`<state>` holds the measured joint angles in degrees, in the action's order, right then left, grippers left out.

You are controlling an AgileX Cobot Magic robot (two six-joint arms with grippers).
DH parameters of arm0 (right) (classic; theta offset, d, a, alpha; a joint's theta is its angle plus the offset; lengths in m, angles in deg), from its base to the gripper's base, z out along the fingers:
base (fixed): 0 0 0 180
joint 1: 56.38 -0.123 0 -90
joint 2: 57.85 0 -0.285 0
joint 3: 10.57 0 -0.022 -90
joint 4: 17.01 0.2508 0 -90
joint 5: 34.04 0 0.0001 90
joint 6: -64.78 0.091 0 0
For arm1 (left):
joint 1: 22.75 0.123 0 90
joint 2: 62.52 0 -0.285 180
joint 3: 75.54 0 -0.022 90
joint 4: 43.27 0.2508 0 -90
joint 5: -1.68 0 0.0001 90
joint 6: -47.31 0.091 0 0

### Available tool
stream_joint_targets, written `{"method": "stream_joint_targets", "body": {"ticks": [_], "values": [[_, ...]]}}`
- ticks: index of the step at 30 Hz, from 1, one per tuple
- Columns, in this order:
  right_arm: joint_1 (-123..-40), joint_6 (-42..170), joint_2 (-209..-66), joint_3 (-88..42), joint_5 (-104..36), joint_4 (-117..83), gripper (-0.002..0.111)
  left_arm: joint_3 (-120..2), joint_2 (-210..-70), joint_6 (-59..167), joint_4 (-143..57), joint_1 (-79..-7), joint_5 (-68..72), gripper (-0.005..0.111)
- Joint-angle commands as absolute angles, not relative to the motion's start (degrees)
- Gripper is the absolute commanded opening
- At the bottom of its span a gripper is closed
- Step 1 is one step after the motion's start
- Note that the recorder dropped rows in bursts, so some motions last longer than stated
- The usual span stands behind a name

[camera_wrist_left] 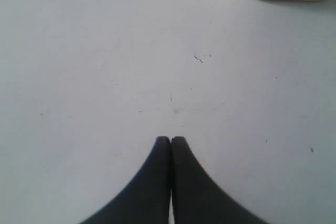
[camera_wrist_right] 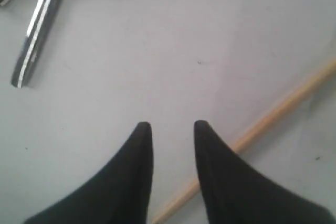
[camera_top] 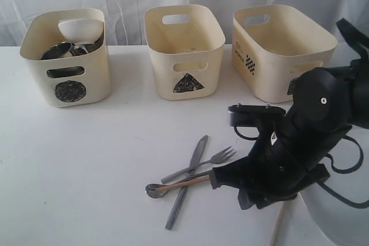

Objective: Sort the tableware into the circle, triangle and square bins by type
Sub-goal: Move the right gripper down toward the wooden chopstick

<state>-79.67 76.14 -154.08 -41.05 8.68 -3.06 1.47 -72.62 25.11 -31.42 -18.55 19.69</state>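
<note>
No words or numbers can be read, only three signs on the cream bins in the exterior view. A scribbled black circle stands on the front of the left bin, at ten o'clock. A black triangle marks the middle bin, at twelve. A chequered patch sits on the right bin, at two (the small print at its ten o'clock is too fine to read).
</note>
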Motion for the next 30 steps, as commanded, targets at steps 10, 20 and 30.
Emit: {"method": "stream_joint_targets", "body": {"ticks": [10, 20, 30], "values": [[-79.88, 88.19, -154.39, -47.86, 10.97, -3.75, 0.043, 1.67, -72.31, 24.84, -31.69, -18.27, 20.92, 0.0], [-79.88, 89.61, -154.86, -48.5, 2.6, -4.63, 0.043, 1.67, -72.31, 24.84, -31.69, -18.27, 20.92, 0.0], [-79.88, 90.64, -155.68, -48.5, 6.54, -7.29, 0.043, 1.67, -72.31, 24.84, -31.69, -18.27, 20.92, 0.0]]}}
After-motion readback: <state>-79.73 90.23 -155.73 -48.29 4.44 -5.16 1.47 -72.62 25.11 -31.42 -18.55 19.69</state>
